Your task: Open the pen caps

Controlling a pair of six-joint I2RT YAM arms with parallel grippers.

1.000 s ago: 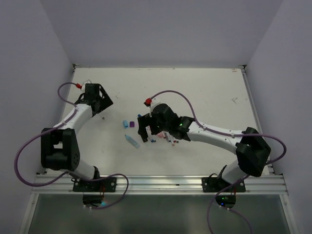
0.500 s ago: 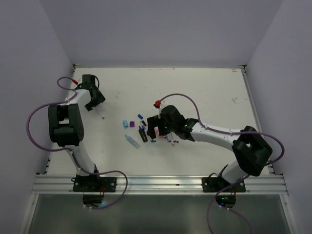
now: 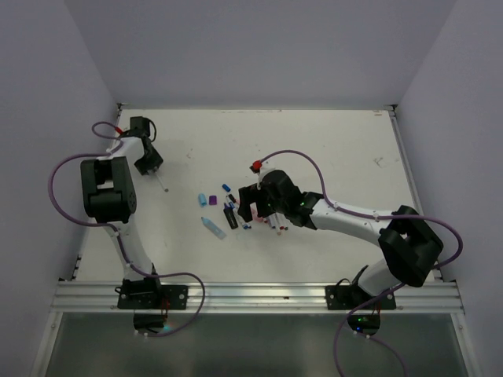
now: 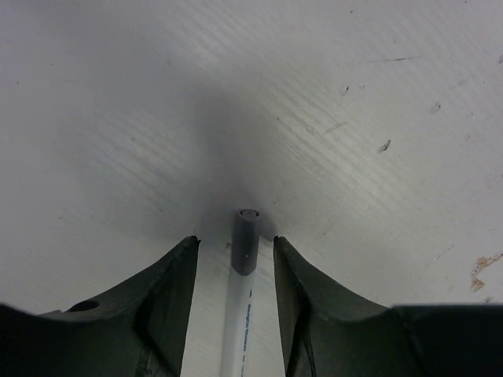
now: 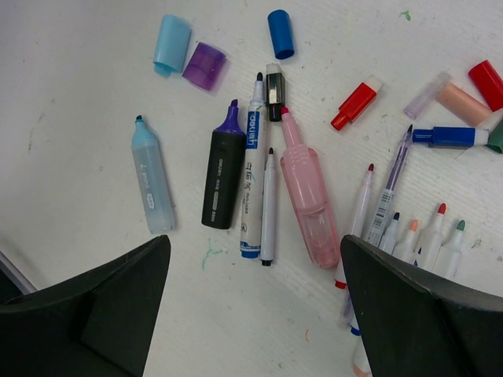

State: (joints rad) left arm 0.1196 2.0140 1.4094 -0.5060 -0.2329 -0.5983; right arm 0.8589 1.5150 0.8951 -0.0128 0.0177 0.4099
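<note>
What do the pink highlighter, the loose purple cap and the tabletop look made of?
Pink highlighter: glossy translucent plastic; its inside shows through.
Purple cap: translucent plastic, paler at the rim.
Tabletop: matte white, scuffed and ink-stained; probably laminate or painted board.

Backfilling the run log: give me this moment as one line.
left claw: open, straddling white pen, grey cap on | right claw: open, empty, above uncapped pink highlighter | loose: blue cap, purple cap

Pens (image 3: 233, 217) cluster mid-bench (image 3: 338, 149), loose caps (image 3: 212, 200) at their ten o'clock, a lone pen (image 3: 162, 185) farther out that way
</note>
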